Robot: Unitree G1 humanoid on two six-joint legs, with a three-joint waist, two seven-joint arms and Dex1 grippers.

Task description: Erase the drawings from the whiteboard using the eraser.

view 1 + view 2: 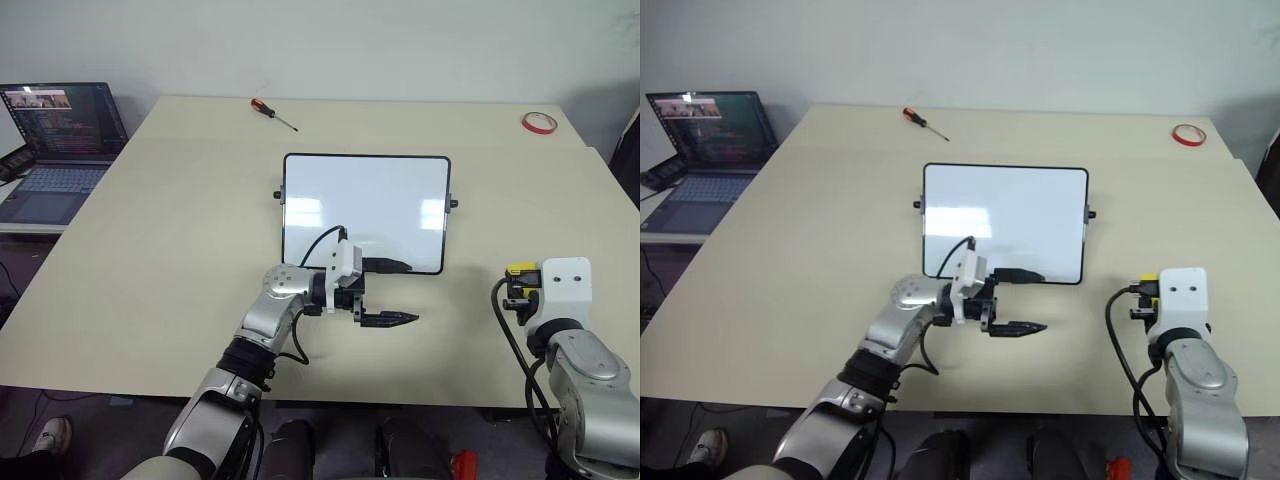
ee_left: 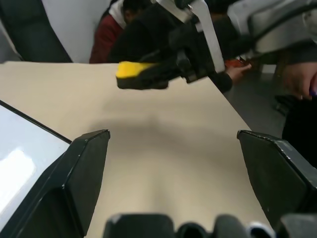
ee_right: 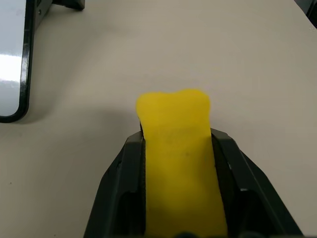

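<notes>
We see our right gripper (image 3: 176, 148) clamped on the small yellow rectangular eraser (image 3: 174, 144), its two black fingers (image 3: 126, 173) pressed against the block's long sides so the soft yellow end bulges out past the tips; it hangs above the beige tabletop (image 1: 160, 250), well to the right of the glossy white rectangular whiteboard with a thin black frame (image 1: 366, 212) and clear of its edge. Our left gripper (image 1: 390, 293) stands wide apart and holds nothing, pointing sideways at the whiteboard's near edge, one finger (image 1: 385, 267) over the lower frame and the other just short of the board. The whiteboard's surface shows only pale reflections, and we make out none of the drawings on it. We count one whiteboard with two small black side knobs, one eraser, one red-handled screwdriver (image 1: 272, 112) beyond the whiteboard's far left corner, one red tape ring (image 1: 538, 122) beyond its far right corner, and one open laptop (image 1: 55, 140) far to the whiteboard's left.
</notes>
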